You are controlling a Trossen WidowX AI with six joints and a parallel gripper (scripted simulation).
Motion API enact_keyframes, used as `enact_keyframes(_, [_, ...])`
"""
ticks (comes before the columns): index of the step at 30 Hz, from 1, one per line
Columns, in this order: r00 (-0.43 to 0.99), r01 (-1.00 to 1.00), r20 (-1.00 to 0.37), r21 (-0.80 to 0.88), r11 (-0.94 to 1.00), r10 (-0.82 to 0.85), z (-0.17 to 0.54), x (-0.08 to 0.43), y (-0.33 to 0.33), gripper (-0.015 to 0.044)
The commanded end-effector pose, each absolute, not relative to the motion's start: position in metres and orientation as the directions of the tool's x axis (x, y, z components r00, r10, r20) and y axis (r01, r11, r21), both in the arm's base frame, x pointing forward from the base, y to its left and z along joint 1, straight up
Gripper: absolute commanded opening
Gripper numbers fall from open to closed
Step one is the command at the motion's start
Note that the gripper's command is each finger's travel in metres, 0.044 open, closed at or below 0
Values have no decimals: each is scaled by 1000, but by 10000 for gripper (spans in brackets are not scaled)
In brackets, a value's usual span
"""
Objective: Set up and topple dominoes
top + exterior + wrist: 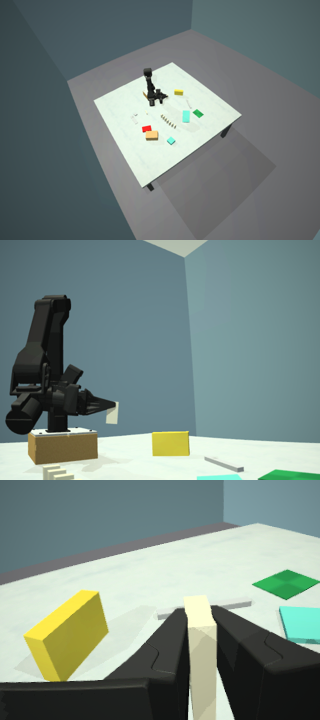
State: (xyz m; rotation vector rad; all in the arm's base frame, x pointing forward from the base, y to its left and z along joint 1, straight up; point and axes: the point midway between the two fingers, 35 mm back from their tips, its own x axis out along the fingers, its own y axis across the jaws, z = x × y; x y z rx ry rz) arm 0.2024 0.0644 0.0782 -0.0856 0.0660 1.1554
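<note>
My gripper (pixel 167 96) (pixel 115 404) (pixel 196 616) is shut on a cream domino (pixel 112 416) (pixel 203 655). It holds the domino high above the table, near the arm's base; in the exterior view the domino hangs nearly upright, slightly tilted, below the fingertips. A slightly curved row of several cream dominoes (pixel 167 121) (pixel 46 473) stands mid-table, away from the gripper; only its near tops show in the exterior view. Another cream domino (pixel 146 112) is alone left of the row and appears to lie flat. The wrist view does not show the row.
A yellow block (pixel 178 92) (pixel 80 635) stands beyond the gripper. A grey bar (pixel 188 103), a turquoise slab (pixel 186 116) and a green tile (pixel 198 113) are right of the row. A red block (pixel 146 128), orange block (pixel 151 135) and small turquoise block (pixel 171 140) are nearer the front.
</note>
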Motion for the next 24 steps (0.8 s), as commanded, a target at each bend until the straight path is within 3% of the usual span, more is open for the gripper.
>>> enact_keyframes(1, [403,-915,-93,-22,403,910,67,203,65,28])
enact_keyframes(24, [398,-917,-97,-5,400,912,7,208,69,28])
